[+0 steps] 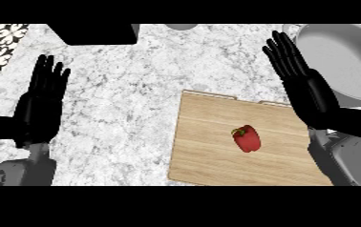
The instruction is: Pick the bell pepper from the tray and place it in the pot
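The pepper [246, 139] is lying untouched on the tray [211, 145], so the pick is only beginning: the right hand [304, 85], hovering flat-fingered right of it beside the pot [335, 59], needs lowering and closing, the left hand [38, 102] resting open far left.

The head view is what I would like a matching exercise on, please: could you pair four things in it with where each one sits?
Things:
1. bell pepper
2. pot
3. left hand
4. wooden tray

Places:
A. open, fingers up, at the view's left edge
B. lying on the wooden tray
C. at the upper right, behind the right hand
D. flat on the marble counter, lower right

Pairs: 1-B, 2-C, 3-A, 4-D
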